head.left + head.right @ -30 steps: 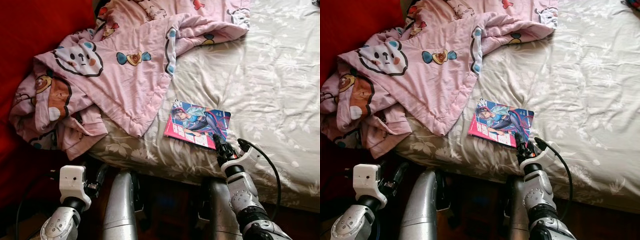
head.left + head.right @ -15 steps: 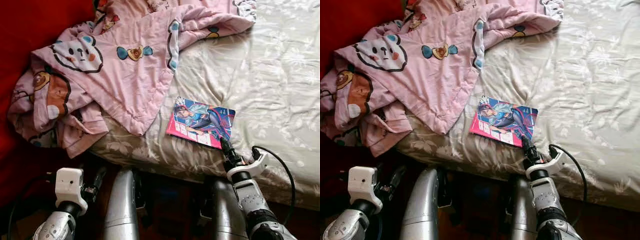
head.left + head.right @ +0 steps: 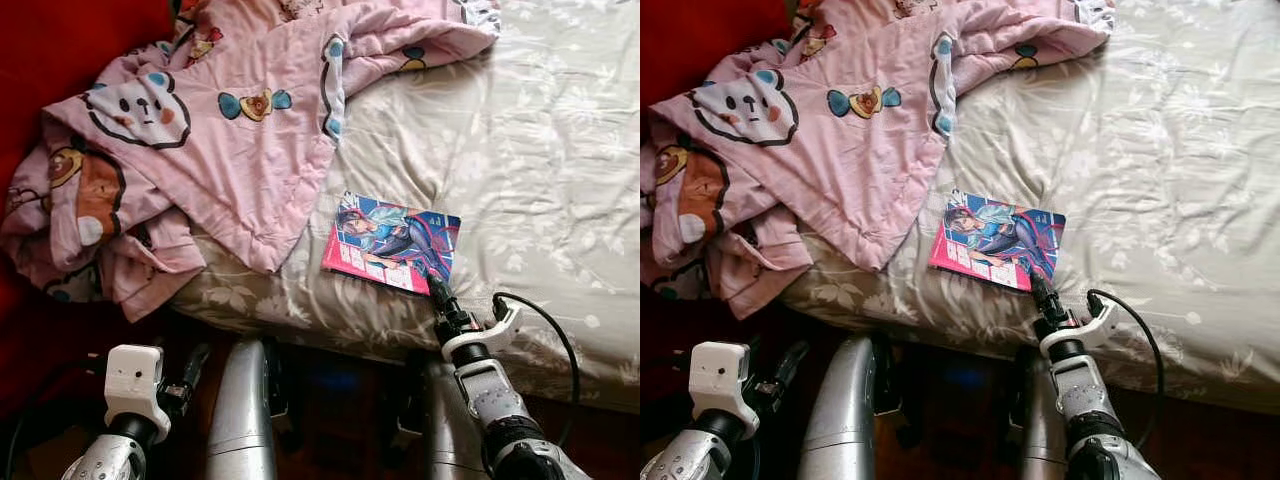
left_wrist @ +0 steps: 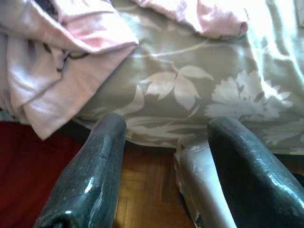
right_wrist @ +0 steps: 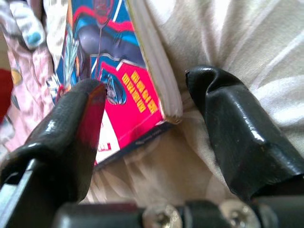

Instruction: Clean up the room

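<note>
Strong daylight floods the bedsheet (image 3: 540,150), nearly blown out at the far side; deep shadow below the bed, close black fingers (image 5: 237,128) soft-focused.

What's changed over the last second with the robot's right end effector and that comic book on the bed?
The right end effector pulled back slightly, then returned to the near corner of the colourful glossy comic book, fingers open astride that corner. Nothing has been gripped. The book, the pink cartoon-print blanket and the low left end effector stayed as they were.
</note>
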Robot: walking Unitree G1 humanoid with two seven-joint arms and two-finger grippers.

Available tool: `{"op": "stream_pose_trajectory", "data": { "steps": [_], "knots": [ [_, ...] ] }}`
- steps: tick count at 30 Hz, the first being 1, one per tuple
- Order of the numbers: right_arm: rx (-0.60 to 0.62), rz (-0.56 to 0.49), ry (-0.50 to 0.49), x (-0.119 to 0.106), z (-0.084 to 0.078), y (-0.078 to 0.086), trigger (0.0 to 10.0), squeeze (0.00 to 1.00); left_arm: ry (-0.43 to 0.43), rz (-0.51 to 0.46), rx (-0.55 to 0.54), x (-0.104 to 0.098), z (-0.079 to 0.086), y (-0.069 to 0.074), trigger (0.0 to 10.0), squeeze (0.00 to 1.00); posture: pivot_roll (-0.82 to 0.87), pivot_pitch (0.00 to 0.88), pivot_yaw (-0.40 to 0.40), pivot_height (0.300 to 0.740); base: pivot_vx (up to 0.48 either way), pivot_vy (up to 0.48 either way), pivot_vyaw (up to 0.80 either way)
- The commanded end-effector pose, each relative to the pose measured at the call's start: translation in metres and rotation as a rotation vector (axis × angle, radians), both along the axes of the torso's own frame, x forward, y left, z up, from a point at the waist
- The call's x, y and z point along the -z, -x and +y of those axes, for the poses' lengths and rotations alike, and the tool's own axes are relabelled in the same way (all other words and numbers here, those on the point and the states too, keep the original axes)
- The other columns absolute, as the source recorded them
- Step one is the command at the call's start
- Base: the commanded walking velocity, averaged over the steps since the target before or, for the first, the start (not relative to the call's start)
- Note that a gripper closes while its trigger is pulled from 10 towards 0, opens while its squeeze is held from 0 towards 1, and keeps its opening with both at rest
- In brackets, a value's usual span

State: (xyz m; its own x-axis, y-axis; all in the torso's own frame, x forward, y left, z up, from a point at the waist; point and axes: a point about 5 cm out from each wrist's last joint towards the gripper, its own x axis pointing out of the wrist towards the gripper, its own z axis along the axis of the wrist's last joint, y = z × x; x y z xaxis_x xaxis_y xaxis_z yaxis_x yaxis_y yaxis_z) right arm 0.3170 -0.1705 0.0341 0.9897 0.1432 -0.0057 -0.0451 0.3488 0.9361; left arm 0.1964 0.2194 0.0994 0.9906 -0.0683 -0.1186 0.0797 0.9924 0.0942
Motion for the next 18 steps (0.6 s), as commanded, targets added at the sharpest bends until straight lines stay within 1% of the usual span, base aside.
{"op": "stream_pose_trajectory", "data": {
  "steps": [1,3,10,11,12,13,14,15,18],
  "knots": [
    [-0.026,0.131,-0.077,0.023,0.014,0.016,10.0,0.00,-0.009,0.053,-0.020,0.006,0.006,0.010,10.0,0.00,0.28,0.530,0.091,0.573,0.000,0.000,0.00],
    [-0.035,0.107,-0.091,0.016,0.018,0.009,10.0,0.00,-0.012,0.054,-0.017,0.004,0.005,0.011,10.0,0.00,0.29,0.543,0.092,0.573,0.000,0.000,0.00],
    [-0.080,0.023,-0.120,-0.001,0.028,-0.004,10.0,0.00,-0.014,0.051,-0.021,0.004,0.005,0.009,10.0,0.00,0.28,0.542,0.083,0.573,0.000,0.000,0.00],
    [-0.084,0.015,-0.122,-0.001,0.029,-0.004,8.5,0.00,-0.014,0.051,-0.021,0.004,0.004,0.008,10.0,0.00,0.27,0.539,0.081,0.573,0.000,0.000,0.00],
    [-0.087,0.010,-0.123,-0.002,0.029,-0.004,8.5,0.00,-0.013,0.051,-0.021,0.004,0.004,0.008,10.0,0.00,0.27,0.539,0.081,0.573,0.000,0.000,0.00],
    [-0.088,0.012,-0.119,-0.002,0.029,-0.004,2.8,0.00,-0.013,0.051,-0.020,0.004,0.004,0.007,10.0,0.00,0.27,0.536,0.081,0.573,0.000,0.000,0.00],
    [-0.088,0.013,-0.117,-0.002,0.029,-0.004,2.8,0.00,-0.013,0.052,-0.019,0.004,0.003,0.007,10.0,0.00,0.27,0.536,0.081,0.573,0.000,0.000,0.00],
    [-0.085,0.017,-0.117,0.000,0.029,-0.003,0.0,0.00,-0.013,0.052,-0.018,0.004,0.003,0.007,10.0,0.00,0.27,0.532,0.080,0.573,0.000,0.000,0.00],
    [-0.082,0.017,-0.120,0.003,0.028,0.000,0.0,0.00,-0.016,0.055,-0.014,0.005,0.003,0.007,10.0,0.00,0.27,0.531,0.079,0.573,0.000,0.000,0.00]
  ]
}}
